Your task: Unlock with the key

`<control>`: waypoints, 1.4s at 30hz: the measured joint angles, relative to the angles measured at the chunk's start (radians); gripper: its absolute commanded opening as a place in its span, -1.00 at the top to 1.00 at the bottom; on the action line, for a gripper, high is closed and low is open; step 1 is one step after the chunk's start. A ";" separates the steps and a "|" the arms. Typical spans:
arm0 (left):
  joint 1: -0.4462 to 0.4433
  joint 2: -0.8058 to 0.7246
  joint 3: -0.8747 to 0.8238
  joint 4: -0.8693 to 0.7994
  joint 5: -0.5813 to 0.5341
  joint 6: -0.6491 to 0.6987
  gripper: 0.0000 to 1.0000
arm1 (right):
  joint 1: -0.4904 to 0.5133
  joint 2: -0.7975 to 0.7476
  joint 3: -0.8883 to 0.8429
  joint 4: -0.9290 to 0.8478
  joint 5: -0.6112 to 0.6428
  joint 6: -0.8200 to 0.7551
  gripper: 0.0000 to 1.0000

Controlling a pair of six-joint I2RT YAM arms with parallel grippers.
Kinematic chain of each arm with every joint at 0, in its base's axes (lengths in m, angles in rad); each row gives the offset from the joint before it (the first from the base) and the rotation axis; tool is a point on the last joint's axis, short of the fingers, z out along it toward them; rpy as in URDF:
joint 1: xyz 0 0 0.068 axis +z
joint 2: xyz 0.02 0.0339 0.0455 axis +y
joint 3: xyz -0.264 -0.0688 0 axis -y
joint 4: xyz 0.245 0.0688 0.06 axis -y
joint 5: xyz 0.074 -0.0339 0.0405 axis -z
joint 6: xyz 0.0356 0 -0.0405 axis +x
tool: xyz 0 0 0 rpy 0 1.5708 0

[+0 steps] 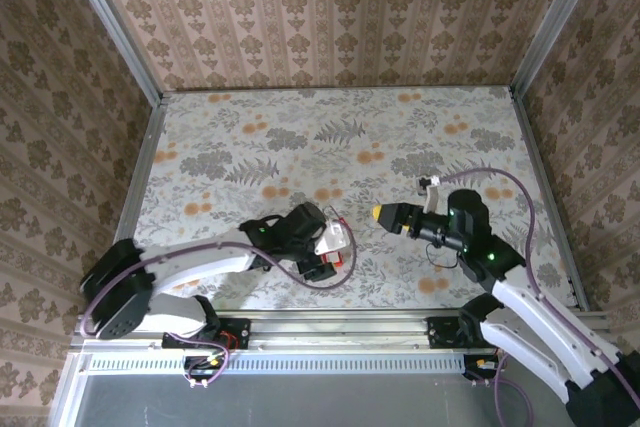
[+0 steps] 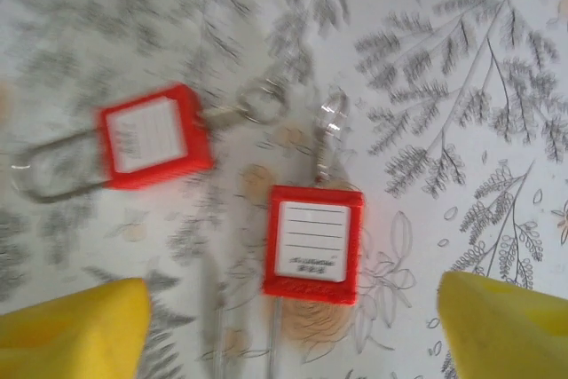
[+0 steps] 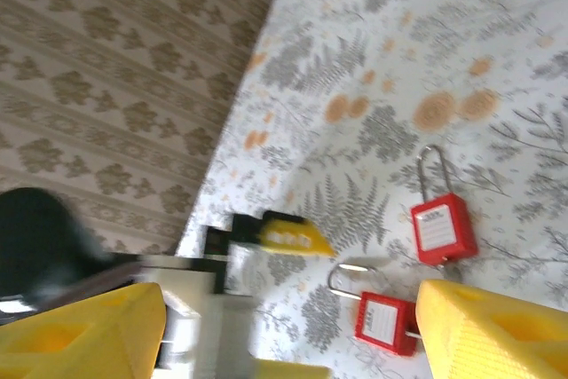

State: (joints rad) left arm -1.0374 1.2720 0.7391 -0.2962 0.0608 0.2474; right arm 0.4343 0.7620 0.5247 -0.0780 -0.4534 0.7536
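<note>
Lying on table (image 2: 461,86) — red padlocks (image 2: 312,241) | left gripper (image 2: 288,308) spread above

tabletop (image 1: 300,137): from overhead I see a pale covering printed with grey ferns and orange blossoms; a metal rail (image 1: 330,325) runs along its near edge.
items on it: I count two small red padlocks, both lying flat, close to the near edge and roughly midway between the left and right edges.
first padlock (image 2: 155,137): square red body, white label facing up, wire shackle (image 2: 49,170) flat on the covering; a small metal ring (image 2: 262,99) touches the end opposite the shackle.
second padlock (image 2: 312,243): just beside the first but not touching it, label up; a thin glinting metal piece (image 2: 331,122) sits at one end, too blurred for me to name.
</note>
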 measured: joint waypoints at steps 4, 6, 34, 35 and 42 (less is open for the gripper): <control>0.163 -0.240 0.001 -0.010 -0.007 -0.135 -0.96 | -0.002 0.232 0.144 -0.107 0.007 -0.031 -0.56; 0.261 -0.343 0.001 -0.014 -0.014 -0.237 -1.00 | 0.005 0.332 0.191 -0.143 0.016 -0.048 -0.56; 0.497 -0.502 -0.040 -0.184 0.041 -0.745 -1.00 | 0.298 1.128 0.731 -0.503 0.374 -0.495 -0.38; 0.497 -0.499 -0.040 -0.182 0.043 -0.748 -1.00 | 0.301 1.130 0.731 -0.507 0.377 -0.499 -0.37; 0.502 -0.466 -0.041 -0.147 0.058 -0.774 -1.00 | 0.304 1.165 0.740 -0.520 0.410 -0.538 -0.05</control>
State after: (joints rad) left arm -0.5350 0.8059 0.6983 -0.4435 0.1184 -0.5270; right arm 0.7380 1.9266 1.2652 -0.5983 -0.0437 0.2157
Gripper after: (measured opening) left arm 0.999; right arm 0.581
